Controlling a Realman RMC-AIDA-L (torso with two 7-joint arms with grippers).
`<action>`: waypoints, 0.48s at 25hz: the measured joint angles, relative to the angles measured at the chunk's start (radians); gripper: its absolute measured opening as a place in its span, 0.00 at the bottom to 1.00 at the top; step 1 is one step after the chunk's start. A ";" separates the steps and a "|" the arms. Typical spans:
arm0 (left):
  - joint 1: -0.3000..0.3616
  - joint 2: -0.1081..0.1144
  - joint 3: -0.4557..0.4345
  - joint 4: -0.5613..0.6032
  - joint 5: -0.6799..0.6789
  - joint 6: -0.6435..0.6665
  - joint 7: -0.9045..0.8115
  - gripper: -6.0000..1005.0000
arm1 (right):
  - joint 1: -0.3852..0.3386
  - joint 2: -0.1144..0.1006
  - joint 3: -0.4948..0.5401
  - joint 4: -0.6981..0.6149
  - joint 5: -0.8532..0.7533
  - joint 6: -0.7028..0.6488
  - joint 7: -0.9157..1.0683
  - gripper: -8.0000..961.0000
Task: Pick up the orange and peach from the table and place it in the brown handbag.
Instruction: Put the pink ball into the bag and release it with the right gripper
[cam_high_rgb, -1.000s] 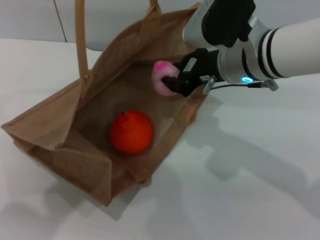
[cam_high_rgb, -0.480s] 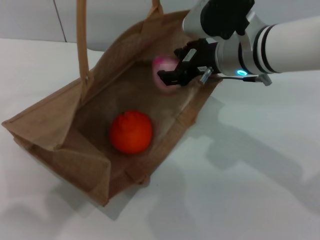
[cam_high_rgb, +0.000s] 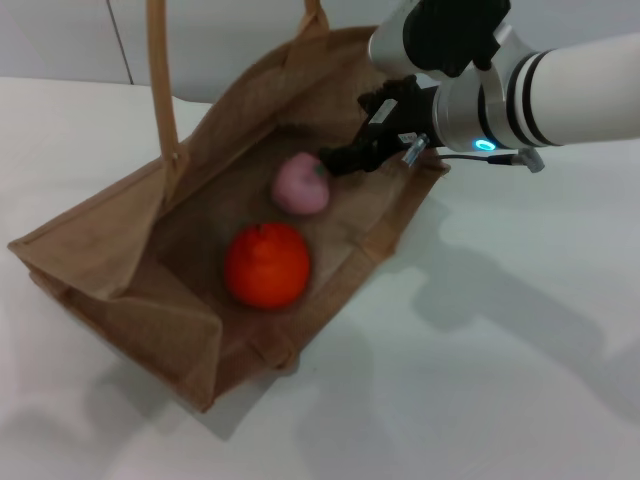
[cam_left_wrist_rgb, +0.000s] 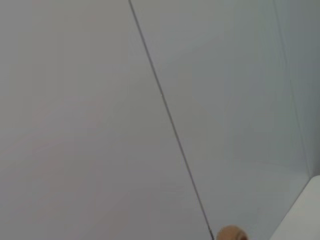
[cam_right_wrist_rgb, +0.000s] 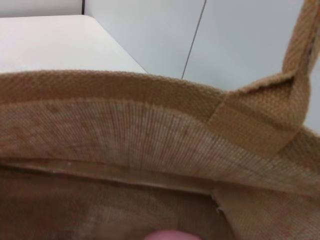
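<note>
The brown handbag (cam_high_rgb: 120, 290) lies open on the white table (cam_high_rgb: 480, 380). Inside it rests the orange (cam_high_rgb: 266, 264), and the pale pink peach (cam_high_rgb: 301, 183) sits just beyond it, free of any grip. My right gripper (cam_high_rgb: 352, 152) hovers over the bag's far right rim, open, its dark fingers just right of the peach. In the right wrist view the bag's woven rim (cam_right_wrist_rgb: 125, 95) and a strap (cam_right_wrist_rgb: 300, 45) fill the picture, with a sliver of the peach (cam_right_wrist_rgb: 167, 235) at the edge. The left gripper is out of view.
One bag handle (cam_high_rgb: 160, 80) stands upright at the left and another handle (cam_high_rgb: 312, 14) rises at the back. Bare white tabletop spreads to the right and front of the bag. A grey panelled wall (cam_left_wrist_rgb: 150, 100) lies behind.
The peach left my right gripper and dropped into the bag, settling beside the orange. The gripper's fingers have opened and stayed near the bag's rim.
</note>
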 joint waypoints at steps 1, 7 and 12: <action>0.004 0.000 -0.003 -0.004 0.001 0.002 0.000 0.13 | 0.000 0.000 0.001 -0.002 -0.001 0.004 0.001 0.93; 0.046 0.002 -0.007 -0.050 0.002 0.057 0.014 0.13 | -0.043 -0.007 0.054 -0.071 -0.019 0.091 0.007 0.92; 0.056 0.002 -0.031 -0.117 -0.029 0.079 0.046 0.14 | -0.134 -0.004 0.212 -0.228 -0.117 0.263 0.012 0.92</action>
